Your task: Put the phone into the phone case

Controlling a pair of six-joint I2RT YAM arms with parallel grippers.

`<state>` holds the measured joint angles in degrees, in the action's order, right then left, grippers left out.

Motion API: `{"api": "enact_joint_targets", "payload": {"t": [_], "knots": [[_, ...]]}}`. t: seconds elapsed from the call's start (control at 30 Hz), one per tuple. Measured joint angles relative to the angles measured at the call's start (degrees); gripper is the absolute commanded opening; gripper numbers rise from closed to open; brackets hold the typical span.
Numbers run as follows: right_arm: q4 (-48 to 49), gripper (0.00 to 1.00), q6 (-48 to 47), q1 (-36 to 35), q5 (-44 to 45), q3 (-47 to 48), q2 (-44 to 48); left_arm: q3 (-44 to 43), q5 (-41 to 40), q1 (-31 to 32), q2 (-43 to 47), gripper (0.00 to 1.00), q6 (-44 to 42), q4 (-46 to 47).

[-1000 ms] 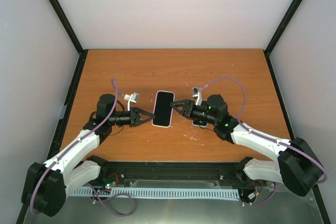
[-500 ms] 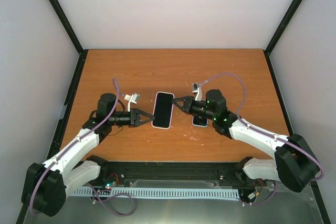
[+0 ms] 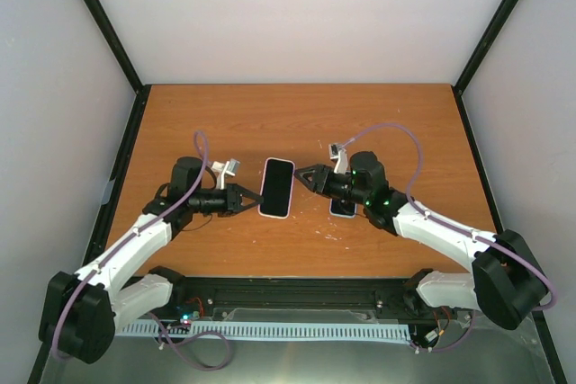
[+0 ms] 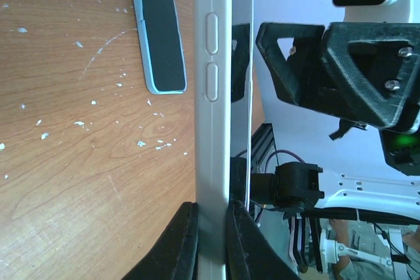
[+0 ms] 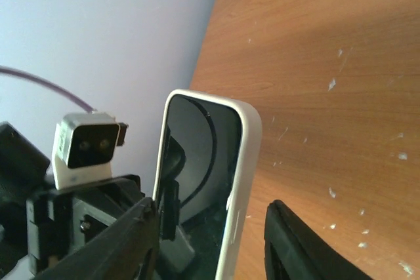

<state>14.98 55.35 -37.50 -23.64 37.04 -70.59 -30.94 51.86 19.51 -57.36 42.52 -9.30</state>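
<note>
left wrist: claw [image 4: 211, 214] grips white-rimmed phone [image 4: 214, 109]

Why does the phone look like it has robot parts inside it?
Left wrist view: the glossy phone, seen edge-on, mirrors the right gripper beside it. Right wrist view: its dark screen shows curved reflections; the near finger is out of focus.

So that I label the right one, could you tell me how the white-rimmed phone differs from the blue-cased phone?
The white-rimmed phone has a whitish surround, the blue-cased phone a pale blue one. The left gripper pinches the white-rimmed phone's long edge; the blue-cased phone lies flat on the table, untouched. The white-rimmed phone sits mid-table, the blue-cased phone to its right. Both have dark screens and rounded corners.
</note>
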Motion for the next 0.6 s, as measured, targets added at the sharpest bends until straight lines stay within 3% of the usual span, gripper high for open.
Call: {"api": "enact_joint_targets", "payload": {"t": [0.07,0.23,0.6], "knots": [[-0.7,0.62,-1.0,0.0,0.5,-0.2,0.2,0.0,-0.5,0.0,-0.5,0.0,0.1,0.2],[-3.2,1.0,-2.7,0.0,1.6,-3.0,3.1,0.2,-1.3,0.0,-4.3,0.0,1.1,2.6],[-19.1,1.0,-10.4,0.0,9.1,-3.7,16.4,-0.1,-4.2,0.9,-19.3,0.0,4.8,11.6]]}}
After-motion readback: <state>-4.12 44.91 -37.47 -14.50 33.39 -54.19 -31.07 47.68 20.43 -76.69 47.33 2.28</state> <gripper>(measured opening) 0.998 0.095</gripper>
